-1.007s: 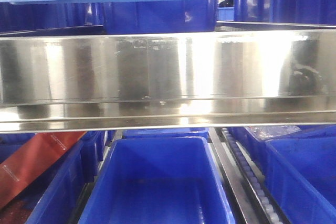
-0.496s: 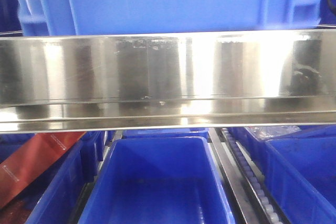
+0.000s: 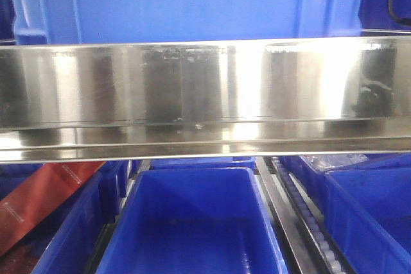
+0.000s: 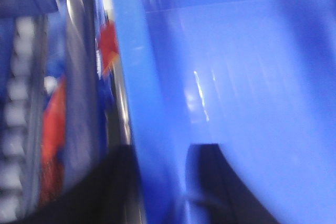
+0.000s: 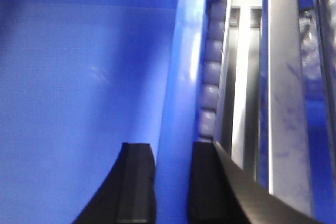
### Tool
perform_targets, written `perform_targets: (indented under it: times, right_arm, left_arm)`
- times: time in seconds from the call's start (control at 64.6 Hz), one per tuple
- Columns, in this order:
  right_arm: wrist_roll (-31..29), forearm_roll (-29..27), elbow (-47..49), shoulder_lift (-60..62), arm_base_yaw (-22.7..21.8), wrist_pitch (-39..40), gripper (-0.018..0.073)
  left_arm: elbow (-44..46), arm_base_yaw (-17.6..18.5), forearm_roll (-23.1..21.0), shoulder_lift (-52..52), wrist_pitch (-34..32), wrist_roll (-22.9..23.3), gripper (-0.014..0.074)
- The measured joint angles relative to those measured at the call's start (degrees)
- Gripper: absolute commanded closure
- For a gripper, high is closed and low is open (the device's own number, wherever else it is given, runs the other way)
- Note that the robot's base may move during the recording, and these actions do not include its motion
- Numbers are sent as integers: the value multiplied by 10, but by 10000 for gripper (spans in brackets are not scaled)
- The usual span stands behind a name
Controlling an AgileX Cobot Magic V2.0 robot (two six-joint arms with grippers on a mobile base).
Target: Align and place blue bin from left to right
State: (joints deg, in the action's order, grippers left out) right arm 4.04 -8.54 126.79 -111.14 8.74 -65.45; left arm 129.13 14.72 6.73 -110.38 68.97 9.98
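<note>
A: We have the blue bin (image 3: pixel 192 4) up on the top level, behind the steel shelf rail (image 3: pixel 205 81), its ribbed corner frame showing at the right. The left gripper (image 4: pixel 157 182) is clamped over the bin's left rim and the right gripper (image 5: pixel 170 187) over its right rim, one finger inside and one outside on each.

B: What worries us?

A: Uneven travel. If one arm leads, the bin could skew, wedge against the side rail or twist out of a pinch (the left wrist view is blurred, so we judge that grip loosely).

B: And room?

A: On the right, the roller track (image 5: pixel 210 72) sits just beside the rim, so there is little slack there. Below the rail, a smaller deep-blue bin (image 3: pixel 192 222) lies well clear.
</note>
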Motion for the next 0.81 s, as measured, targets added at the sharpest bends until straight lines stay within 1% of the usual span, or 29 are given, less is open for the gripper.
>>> perform_targets:
  times: [0.062, 0.077, 0.139, 0.201, 0.372, 0.449, 0.496, 0.542, 0.573, 0.604, 0.666, 0.681, 0.759, 0.79, 0.805]
  right_arm:
    - [-6, 0, 0, 0, 0, 7, 201]
    - [-8, 0, 0, 0, 0, 9, 134]
    - [-12, 5, 0, 4, 0, 15, -15]
    - [-14, 8, 1, 9, 0, 16, -8]
    - [-14, 14, 2, 22, 0, 13, 16]
    - [-15, 15, 2, 37, 0, 11, 65]
    - [-15, 15, 2, 50, 0, 7, 112]
    - [-15, 15, 2, 65, 0, 4, 188]
    - [-15, 17, 2, 76, 0, 1, 255]
    - [-15, 23, 2, 87, 0, -4, 344]
    - [-15, 34, 2, 109, 0, -14, 468]
    - [-15, 37, 2, 113, 0, -17, 503]
    - [-15, 56, 2, 131, 0, -34, 596]
    - [-15, 66, 2, 138, 0, -40, 621]
    - [-15, 70, 2, 142, 0, -42, 620]
  left_arm:
    - [3, 0, 0, 2, -7, -3, -39]
    - [4, 0, 0, 2, -7, -3, -24]
    - [4, 0, 0, 3, -8, -3, 15]
    - [4, 0, 1, 3, -8, -3, 41]
    - [4, 0, 1, 11, 2, -3, 41]
    - [4, 0, 1, 25, 5, -3, 50]
    - [4, 0, 2, 37, 8, -3, 64]
    - [4, 0, 3, 55, 10, -3, 97]
    - [4, 0, 3, 64, 12, -4, 128]
    - [4, 0, 4, 78, 12, -4, 188]
    - [4, 0, 5, 99, 13, -7, 305]
    - [4, 0, 5, 106, 13, -8, 349]
    - [4, 0, 5, 124, 14, -9, 520]
    - [4, 0, 5, 132, 14, -9, 583]
    - [4, 0, 5, 136, 14, -9, 628]
